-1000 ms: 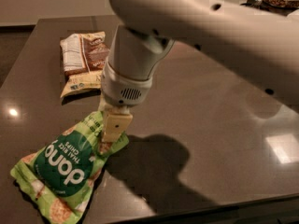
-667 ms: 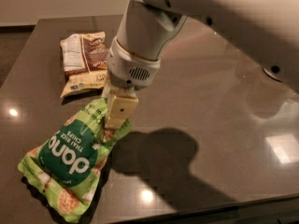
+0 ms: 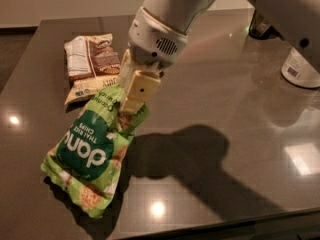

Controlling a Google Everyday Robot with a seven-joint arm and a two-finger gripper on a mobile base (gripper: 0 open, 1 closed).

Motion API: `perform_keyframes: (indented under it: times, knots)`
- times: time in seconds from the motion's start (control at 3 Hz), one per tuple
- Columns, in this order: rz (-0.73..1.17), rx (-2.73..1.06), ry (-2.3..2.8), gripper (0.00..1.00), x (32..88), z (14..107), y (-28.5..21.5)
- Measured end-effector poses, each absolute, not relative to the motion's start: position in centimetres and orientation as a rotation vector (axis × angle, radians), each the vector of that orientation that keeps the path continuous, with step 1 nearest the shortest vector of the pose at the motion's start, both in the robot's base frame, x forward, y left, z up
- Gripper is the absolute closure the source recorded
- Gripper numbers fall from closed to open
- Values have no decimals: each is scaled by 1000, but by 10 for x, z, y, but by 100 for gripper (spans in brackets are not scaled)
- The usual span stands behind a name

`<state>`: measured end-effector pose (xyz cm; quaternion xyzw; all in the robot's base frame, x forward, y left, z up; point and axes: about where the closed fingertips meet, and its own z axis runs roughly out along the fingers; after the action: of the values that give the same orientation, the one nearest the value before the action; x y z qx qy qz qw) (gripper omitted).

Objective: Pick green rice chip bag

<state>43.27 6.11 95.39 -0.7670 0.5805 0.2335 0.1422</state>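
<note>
The green rice chip bag (image 3: 92, 151) is light green with a dark-green round logo and white lettering. It hangs tilted, its top edge pinched and its lower end near or just on the dark table (image 3: 225, 109). My gripper (image 3: 131, 104) is shut on the bag's top edge at the centre left of the camera view, with cream fingers (image 3: 140, 89) pointing down from the white wrist. The part of the bag between the fingers is hidden.
A brown-and-cream snack bag (image 3: 90, 64) lies flat just behind the green bag at the back left. A white container (image 3: 300, 69) stands at the right edge. The table's front edge runs along the bottom of the view.
My gripper has risen and moved toward the back with the green bag held; the bag now hangs more upright, lifted off most of the table.
</note>
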Motion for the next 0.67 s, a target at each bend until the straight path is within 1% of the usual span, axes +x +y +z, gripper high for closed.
perform_keyframes:
  times: [0.67]
  knots:
    - [754,-2142,1636,100,452,990,48]
